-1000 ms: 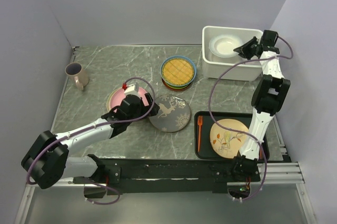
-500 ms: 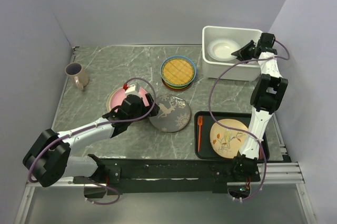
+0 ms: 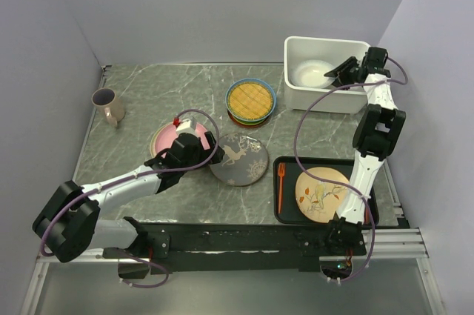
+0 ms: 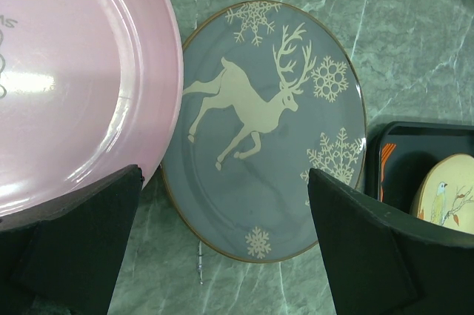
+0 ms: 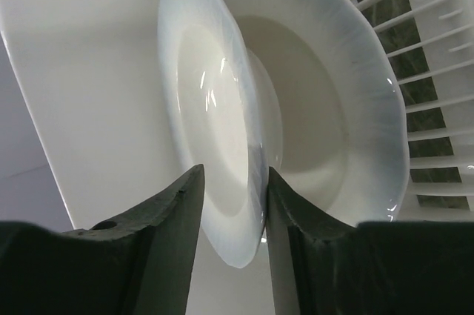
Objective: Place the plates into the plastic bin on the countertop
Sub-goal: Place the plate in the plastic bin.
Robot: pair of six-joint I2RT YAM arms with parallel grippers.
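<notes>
In the plastic bin (image 3: 326, 98), right pincer (image 5: 233, 174) half-open; rim of the white plate (image 5: 215, 107) between its fingers (image 5: 163, 241).

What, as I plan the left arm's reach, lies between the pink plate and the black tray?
The dark grey deer plate, flat on the countertop, lies between them; top and left wrist views both show it.
</notes>
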